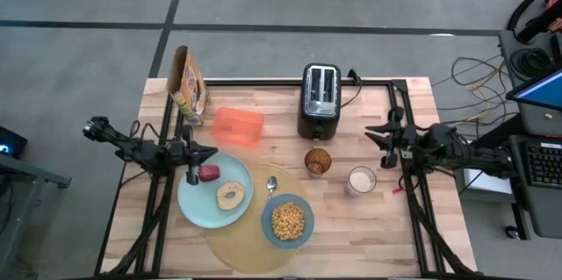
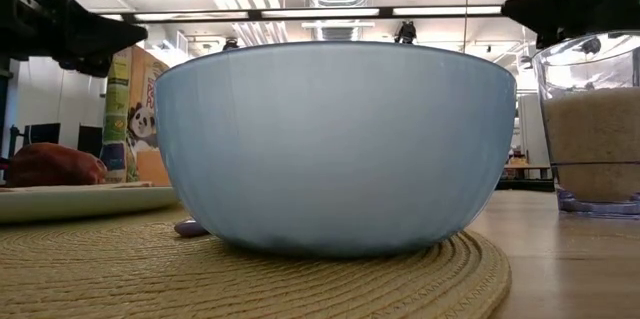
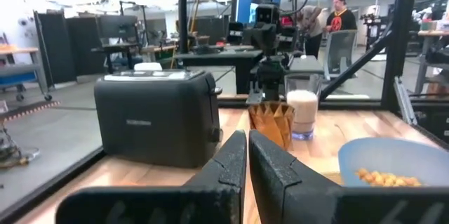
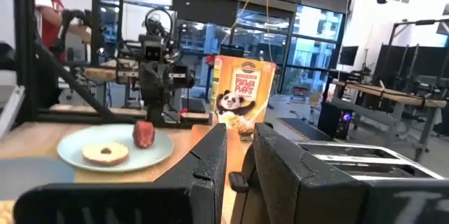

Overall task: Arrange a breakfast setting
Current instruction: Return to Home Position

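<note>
The round tan placemat lies at the table's near middle. On it stand the blue bowl of yellow cereal and part of the pale blue plate. The plate carries the red apple and the bagel. The small metal spoon lies on the placemat between plate and bowl. My left gripper is shut and empty, level above the plate's far edge, beside the apple. My right gripper hangs a little open and empty above the table's right part, beyond the milk glass.
The black toaster stands at the far middle, with the orange box to its left and a cereal box at the far left. An amber glass stands beside the milk glass. Bare wood lies at the near right.
</note>
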You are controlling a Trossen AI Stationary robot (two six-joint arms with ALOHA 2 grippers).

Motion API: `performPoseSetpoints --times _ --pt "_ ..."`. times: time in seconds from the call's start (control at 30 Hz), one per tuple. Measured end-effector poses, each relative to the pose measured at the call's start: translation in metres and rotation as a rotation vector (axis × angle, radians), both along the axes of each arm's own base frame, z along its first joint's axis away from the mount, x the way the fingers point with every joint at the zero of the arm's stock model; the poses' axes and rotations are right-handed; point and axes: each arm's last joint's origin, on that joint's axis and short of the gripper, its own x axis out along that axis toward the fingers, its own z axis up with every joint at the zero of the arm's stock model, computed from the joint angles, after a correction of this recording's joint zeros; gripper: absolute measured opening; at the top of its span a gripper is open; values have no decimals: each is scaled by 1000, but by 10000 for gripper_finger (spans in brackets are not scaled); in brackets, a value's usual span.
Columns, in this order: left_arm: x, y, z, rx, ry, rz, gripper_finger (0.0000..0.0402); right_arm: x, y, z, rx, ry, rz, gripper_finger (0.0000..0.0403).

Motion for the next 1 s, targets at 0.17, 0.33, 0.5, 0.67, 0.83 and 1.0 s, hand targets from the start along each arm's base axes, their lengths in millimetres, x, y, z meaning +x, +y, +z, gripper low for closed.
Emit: performPoseSetpoints --times 0.17,0.33,0.5,0.67,0.83,1.0 --pt "1 0 -4 -60 9 -1 0 3 0 -11 -19 19 -5 63" --pt "1 0 -4 -62 7 1 0 9 -2 -31 -35 10 -18 63" --pt "1 0 -4 -61 9 4 0 8 -6 -31 -25 -7 -81 63" --pt "1 0 -4 -59 13 5 0 8 -9 -32 -22 6 -111 63" --pt "1 0 -5 -58 14 6 0 9 -11 -35 -30 46 -123 63" --pt "1 0 -5 -59 15 6 0 9 -11 -35 -39 49 -125 63"
